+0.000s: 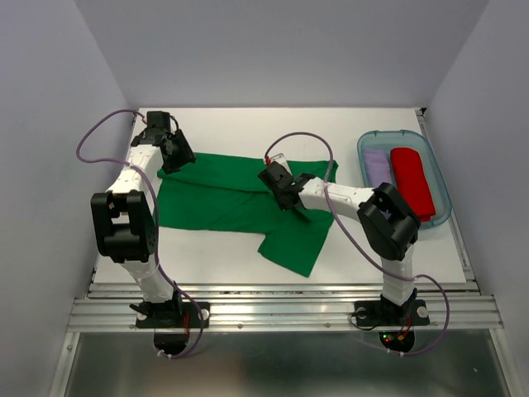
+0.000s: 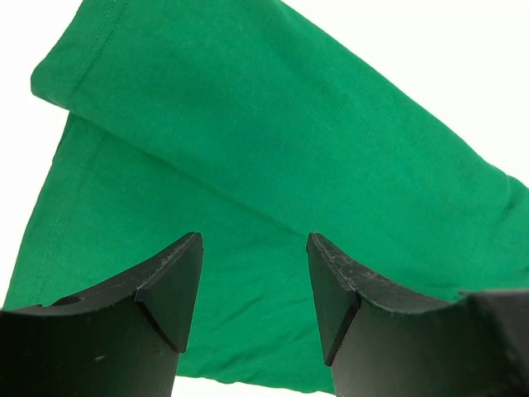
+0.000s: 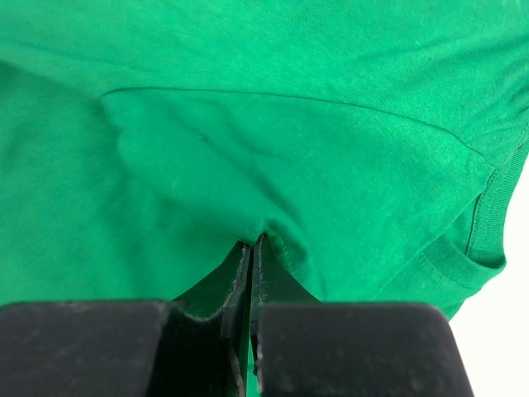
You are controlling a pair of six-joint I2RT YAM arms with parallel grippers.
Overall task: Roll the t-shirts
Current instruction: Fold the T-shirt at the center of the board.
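Through the right wrist camera you see the right end effector (image 3: pixel 252 248) with its two dark fingers (image 3: pixel 238 281) pressed together, only a thin line between them. They have nipped a small pucker of the green t-shirt (image 3: pixel 248 124); creases fan out from the pinch and the cloth rises into a soft ridge just beyond the tips. The shirt fills almost your whole view, and a curved fold line runs across it from upper left towards the right. At the right you can make out a stitched edge (image 3: pixel 483 207) and a folded band of cloth below it. The pale surface (image 3: pixel 504 331) shows only in the lower right corner.
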